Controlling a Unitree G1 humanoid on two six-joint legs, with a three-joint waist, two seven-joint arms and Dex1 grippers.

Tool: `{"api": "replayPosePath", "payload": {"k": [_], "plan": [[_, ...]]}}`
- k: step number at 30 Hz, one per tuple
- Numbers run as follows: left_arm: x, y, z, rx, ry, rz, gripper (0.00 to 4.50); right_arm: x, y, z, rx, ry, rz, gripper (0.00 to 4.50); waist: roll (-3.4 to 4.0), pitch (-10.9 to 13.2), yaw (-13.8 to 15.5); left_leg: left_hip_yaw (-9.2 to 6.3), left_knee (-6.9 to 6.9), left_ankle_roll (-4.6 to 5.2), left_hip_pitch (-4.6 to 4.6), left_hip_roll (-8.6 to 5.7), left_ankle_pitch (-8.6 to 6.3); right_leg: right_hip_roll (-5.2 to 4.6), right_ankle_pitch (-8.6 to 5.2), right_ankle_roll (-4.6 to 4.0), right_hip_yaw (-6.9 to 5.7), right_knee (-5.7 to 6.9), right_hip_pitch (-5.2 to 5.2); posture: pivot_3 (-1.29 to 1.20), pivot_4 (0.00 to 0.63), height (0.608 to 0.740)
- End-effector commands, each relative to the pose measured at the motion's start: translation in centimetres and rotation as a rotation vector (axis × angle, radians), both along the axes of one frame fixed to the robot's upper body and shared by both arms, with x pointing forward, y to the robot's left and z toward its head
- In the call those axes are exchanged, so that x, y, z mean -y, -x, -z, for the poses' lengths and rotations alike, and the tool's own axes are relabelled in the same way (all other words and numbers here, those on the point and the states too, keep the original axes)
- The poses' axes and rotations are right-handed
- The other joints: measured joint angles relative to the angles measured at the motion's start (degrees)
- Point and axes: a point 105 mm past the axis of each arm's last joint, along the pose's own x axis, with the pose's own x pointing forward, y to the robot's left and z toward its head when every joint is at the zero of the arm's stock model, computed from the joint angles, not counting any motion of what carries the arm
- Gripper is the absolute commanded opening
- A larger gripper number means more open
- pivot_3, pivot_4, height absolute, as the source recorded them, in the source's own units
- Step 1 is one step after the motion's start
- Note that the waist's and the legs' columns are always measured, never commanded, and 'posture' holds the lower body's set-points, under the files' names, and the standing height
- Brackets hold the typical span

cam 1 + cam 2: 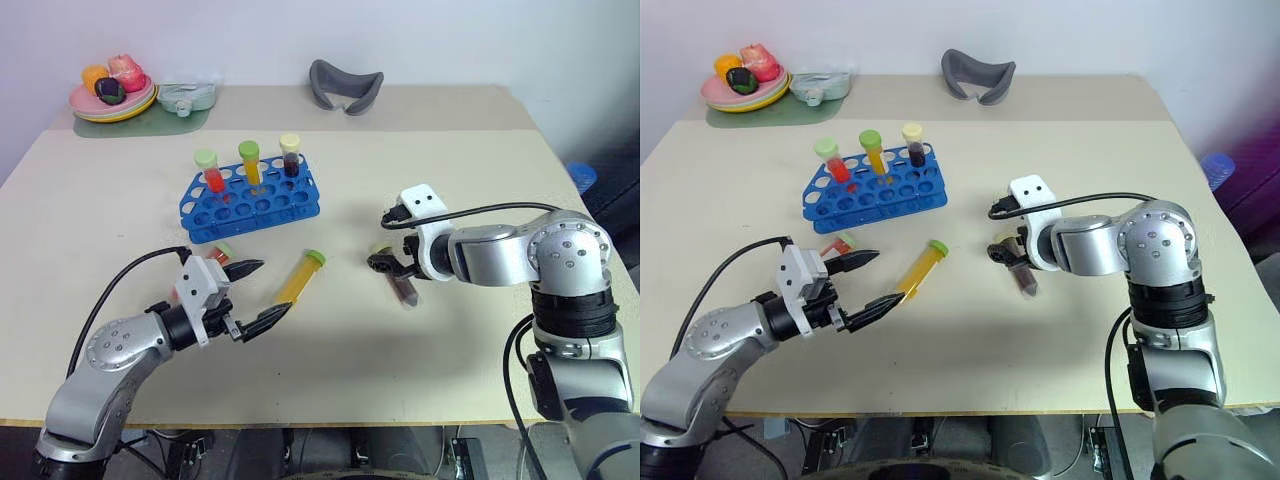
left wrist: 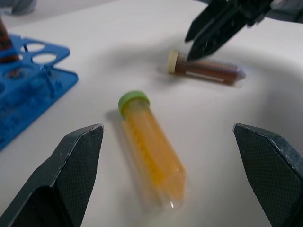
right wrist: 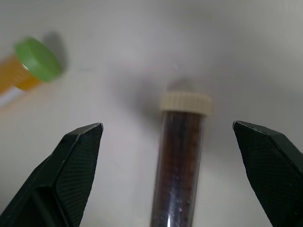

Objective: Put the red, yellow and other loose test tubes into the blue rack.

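Nearest the counter's [image 1: 120, 200] front edge we see the left gripper [image 1: 256, 294], its two black fingers spread wide and holding nothing. The yellow tube with the green cap [image 1: 300, 276] lies flat just beyond its fingertips, cap pointing away toward the far edge. A red tube [image 1: 218, 254] lies on its side just beside the upper finger, partly hidden by the gripper's white housing.

Farther in and toward the right edge, the right gripper [image 1: 385, 262] points down at the counter, fingers wide apart and empty. The dark brown tube with the cream cap [image 3: 182, 156] lies flat between its fingers, not gripped.

Beyond these, left of centre, stands the blue rack [image 1: 252, 201] with three upright tubes: red [image 1: 210, 172], yellow [image 1: 250, 162] and dark [image 1: 290, 155].

At the far left corner sits a plate of toy food [image 1: 112, 92]; a grey curved object [image 1: 345, 86] rests by the far edge.
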Motion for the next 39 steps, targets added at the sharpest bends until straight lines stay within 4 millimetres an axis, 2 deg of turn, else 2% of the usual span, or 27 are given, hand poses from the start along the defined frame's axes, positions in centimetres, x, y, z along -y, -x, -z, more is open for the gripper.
{"api": "replayPosePath", "payload": {"k": [1, 5, 10, 20, 27, 39], "plan": [[1.5, 1.1, -0.6, 0.045, -0.008, 0.091, 4.48, -0.4, 0.4, -0.3, -0.006, 0.016, -0.009, 4.5, 0.0, 0.0, -0.06, 0.0, 0.0, 0.0, -0.01, 0.0, 0.0, 0.01, 0.0, 0.0, 0.0, 0.0, -0.01, 0.0, 0.15, 0.735], [2.1, 1.8, -0.2, 0.034, -0.006, 0.129, 4.48, -0.3, 0.6, 0.4, -0.044, 0.019, 0.055, 4.5, 0.02, -0.01, -0.09, -0.01, 0.06, -0.01, -0.3, 0.03, 0.02, 0.04, 0.0, 0.0, 0.01, 0.04, -0.3, 0.0, 0.15, 0.735], [2.8, 3.2, 1.4, 0.006, -0.041, 0.191, 4.48, -0.3, 1.4, 1.3, -0.099, 0.035, 0.117, 4.5, 0.01, -0.01, -0.08, -0.02, 0.09, -0.03, -0.46, 0.05, 0.03, 0.06, 0.0, 0.01, 0.01, 0.05, -0.48, 0.0, 0.15, 0.735], [3.3, 3.6, 1.9, 0.019, -0.019, 0.212, 4.48, -0.6, 1.6, 2.0, -0.103, 0.082, 0.132, 4.5, 0.02, -0.01, 0.01, -0.06, 0.1, 0.24, -0.47, 0.09, -0.12, 0.08, 0.0, 0.0, 0.01, 0.05, -0.47, 0.0, 0.15, 0.735], [3.6, 3.3, 1.9, 0.025, -0.018, 0.213, 4.48, -0.1, 0.3, 2.8, -0.159, 0.127, 0.188, 4.5, 0.02, -0.02, -0.05, -0.06, 0.1, 0.24, -0.46, 0.1, -0.12, 0.08, 0.0, 0.0, 0.0, 0.05, -0.47, 0.0, 0.15, 0.735], [3.7, 2.7, 1.5, 0.04, -0.019, 0.196, 4.48, 0.0, -2.9, 2.8, -0.172, 0.187, 0.22, 4.5, 0.04, -0.22, -0.29, -0.06, 0.12, 0.23, -0.4, 0.15, -0.11, 0.1, 0.03, -0.04, 0.0, 0.07, -0.42, 0.0, 0.15, 0.735]]}}
